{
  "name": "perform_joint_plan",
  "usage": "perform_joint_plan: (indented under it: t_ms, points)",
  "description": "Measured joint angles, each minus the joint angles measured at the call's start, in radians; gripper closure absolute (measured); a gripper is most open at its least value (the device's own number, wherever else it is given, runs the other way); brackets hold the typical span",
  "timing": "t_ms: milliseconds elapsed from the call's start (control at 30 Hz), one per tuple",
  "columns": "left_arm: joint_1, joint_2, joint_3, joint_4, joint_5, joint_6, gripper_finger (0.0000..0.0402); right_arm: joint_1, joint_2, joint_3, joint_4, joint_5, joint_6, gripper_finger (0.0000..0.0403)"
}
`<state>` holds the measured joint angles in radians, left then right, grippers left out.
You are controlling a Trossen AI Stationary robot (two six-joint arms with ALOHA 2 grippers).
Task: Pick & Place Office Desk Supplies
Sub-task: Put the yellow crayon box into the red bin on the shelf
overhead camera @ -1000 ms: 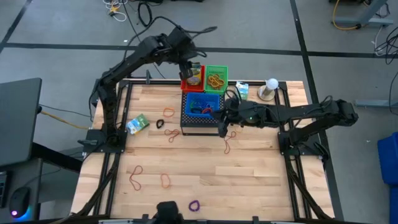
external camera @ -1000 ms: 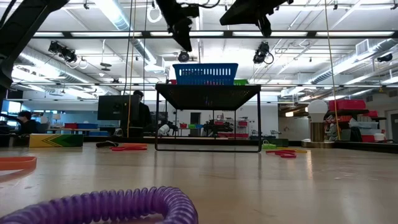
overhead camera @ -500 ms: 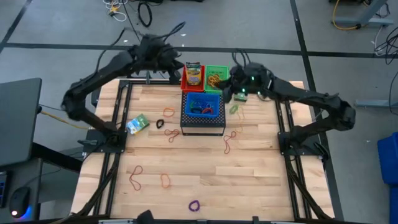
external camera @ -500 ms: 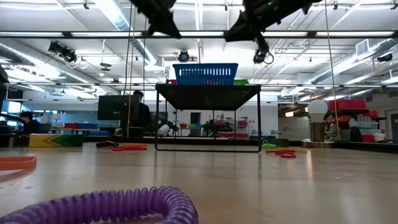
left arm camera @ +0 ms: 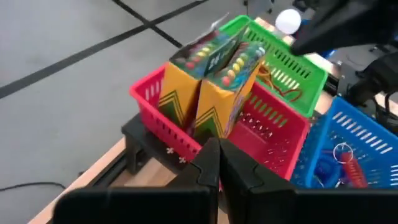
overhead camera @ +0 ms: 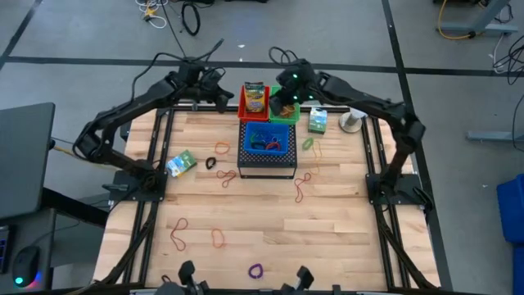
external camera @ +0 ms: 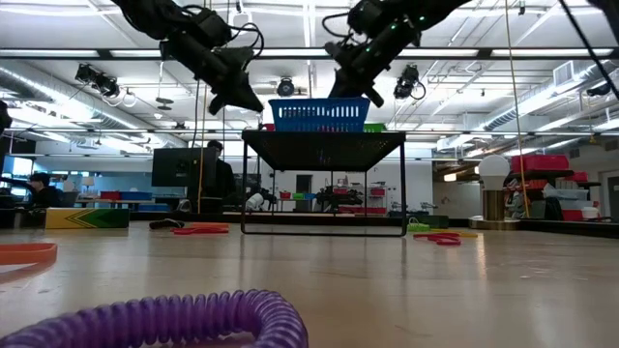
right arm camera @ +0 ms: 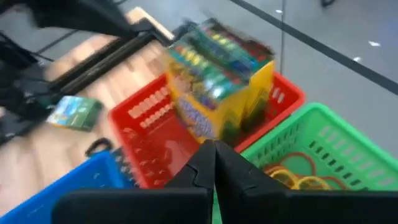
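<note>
Sorted by kind, apparently: yellow crayon boxes [left arm camera: 214, 74] standing upright in the red basket [left arm camera: 273, 134], tan and orange rubber bands [right arm camera: 297, 173] in the green basket [right arm camera: 339, 152], small coloured loops [overhead camera: 264, 141] in the blue basket [overhead camera: 267, 139], all three perched on the black perforated box [overhead camera: 267, 166] at the table's far edge. Still loose on the wooden table [overhead camera: 344, 238]: thin bands [overhead camera: 178, 232], a purple loop [overhead camera: 256, 270], green-white boxes [overhead camera: 180, 162] and [overhead camera: 318, 120]. Left gripper [left arm camera: 219, 163] poised just short of the red basket, fingers pressed together, holding nothing. Right gripper [right arm camera: 215, 163] above the red and green baskets, fingers likewise pinched shut and empty. Probably between placements, judging by the empty fingers.
</note>
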<state>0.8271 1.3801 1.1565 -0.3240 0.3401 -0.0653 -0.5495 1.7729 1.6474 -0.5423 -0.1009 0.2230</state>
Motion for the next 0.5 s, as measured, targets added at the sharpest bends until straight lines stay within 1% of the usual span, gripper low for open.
perform_joint_plan:
  t_ms: [67, 200, 333, 500]
  points:
    - [-0.003, 0.021, 0.0, -0.003, -0.003, -0.003, 0.0393, -0.005, 0.027, 0.029, -0.015, 0.02, 0.004, 0.0399]
    - [-0.004, 0.06, -0.001, 0.034, 0.019, -0.055, 0.0393, -0.011, 0.063, 0.046, -0.011, 0.023, 0.023, 0.0396]
    - [-0.009, 0.094, -0.001, 0.064, -0.028, -0.113, 0.0394, -0.016, 0.075, 0.047, -0.022, 0.059, 0.037, 0.0398]
    - [-0.01, 0.096, 0.0, 0.123, -0.023, -0.159, 0.0394, -0.017, 0.075, 0.047, 0.007, 0.1, 0.061, 0.0398]
